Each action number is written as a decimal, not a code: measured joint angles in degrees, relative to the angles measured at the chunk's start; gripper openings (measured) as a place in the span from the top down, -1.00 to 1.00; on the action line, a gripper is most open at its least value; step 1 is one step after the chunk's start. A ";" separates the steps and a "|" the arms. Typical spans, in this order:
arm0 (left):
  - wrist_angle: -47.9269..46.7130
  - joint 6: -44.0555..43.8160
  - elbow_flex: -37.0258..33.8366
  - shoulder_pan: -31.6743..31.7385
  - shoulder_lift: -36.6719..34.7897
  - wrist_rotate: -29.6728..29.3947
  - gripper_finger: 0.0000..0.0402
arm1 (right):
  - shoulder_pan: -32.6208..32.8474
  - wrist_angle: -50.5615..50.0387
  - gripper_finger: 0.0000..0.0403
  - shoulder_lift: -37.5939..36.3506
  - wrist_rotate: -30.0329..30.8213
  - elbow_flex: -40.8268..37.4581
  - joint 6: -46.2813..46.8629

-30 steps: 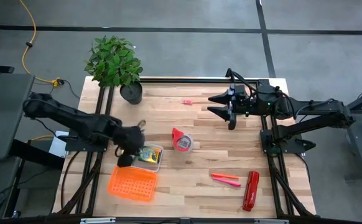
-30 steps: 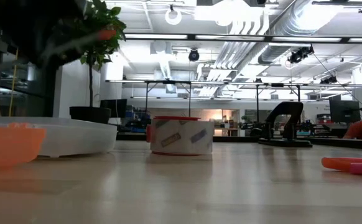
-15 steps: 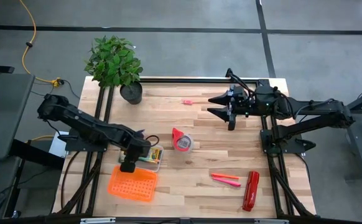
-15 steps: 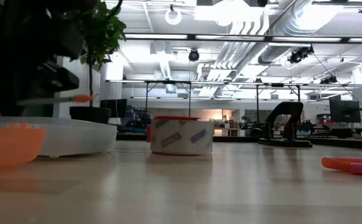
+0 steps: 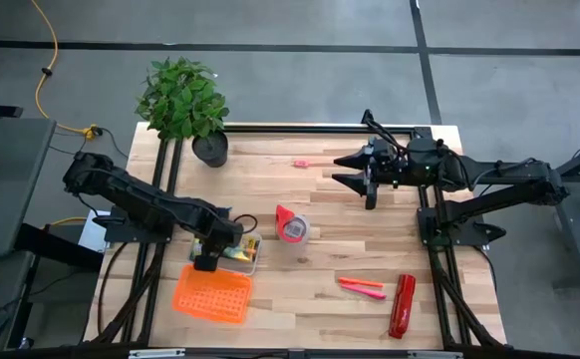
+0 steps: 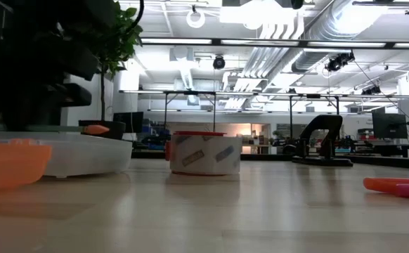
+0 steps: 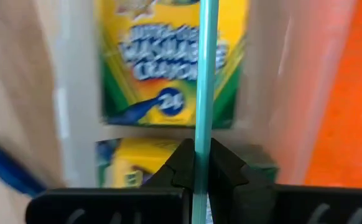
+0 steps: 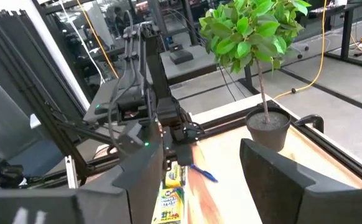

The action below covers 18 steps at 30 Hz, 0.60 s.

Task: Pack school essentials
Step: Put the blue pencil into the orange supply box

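Note:
My left gripper (image 5: 207, 256) points down over the clear box (image 5: 234, 251) and is shut on the thin teal pencil (image 7: 204, 74). Beneath it, two yellow-green crayon boxes (image 7: 168, 68) lie flat in the box. A blue pen (image 7: 7, 168) lies beside them. In the low view the pencil's orange end (image 6: 95, 128) sticks out level just above the box's rim (image 6: 85, 144). Pink-red markers (image 5: 362, 287) lie on the table at the near right, and a tiny pink piece (image 5: 300, 163) lies far back. My right gripper (image 5: 353, 170) waits open, high at the far right. My left gripper pinches the pencil's thin shaft (image 7: 201, 134) between its two fingers. The fingers come from above, pointing down, and lie across the pencil. The pencil is held level, clear of the crayon boxes, close above the clear box.
The orange lid (image 5: 212, 295) lies next to the clear box, on its near side. A red tape roll (image 5: 292, 225) stands at mid-table, a long red stapler (image 5: 402, 305) lies at the near right, and a potted plant (image 5: 185, 100) stands at the far left corner.
My left gripper has come down toward the clear box and tipped until it points straight down, staying shut on the pencil. The pencil's orange end has sunk from high up to just above the box's rim.

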 joint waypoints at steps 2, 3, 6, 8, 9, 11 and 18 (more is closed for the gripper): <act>-1.01 2.49 0.00 1.78 -0.02 -0.25 0.98 | 0.00 -0.02 -0.03 0.00 0.00 -0.02 0.47; -1.01 3.88 0.00 2.70 -0.02 -0.54 0.98 | 0.00 -0.13 -0.03 0.00 0.00 -0.02 0.64; -0.59 7.45 0.00 5.25 -0.02 -0.76 0.98 | 0.00 -0.41 -0.03 0.00 0.49 -0.02 0.90; 0.26 8.49 0.00 6.58 -0.02 -0.80 0.98 | 0.00 -0.63 -0.03 0.00 1.01 -0.02 1.08; 0.41 8.84 0.00 7.06 -0.02 -0.79 0.98 | 0.00 -0.78 -0.03 0.00 1.26 -0.01 1.07; 0.41 9.86 0.00 7.66 -0.02 -0.74 0.98 | 0.00 -1.18 -0.03 0.00 1.38 -0.02 1.07; 1.78 11.59 0.00 7.77 -0.02 -0.42 0.98 | -0.02 -1.43 -0.03 0.00 1.38 -0.02 1.07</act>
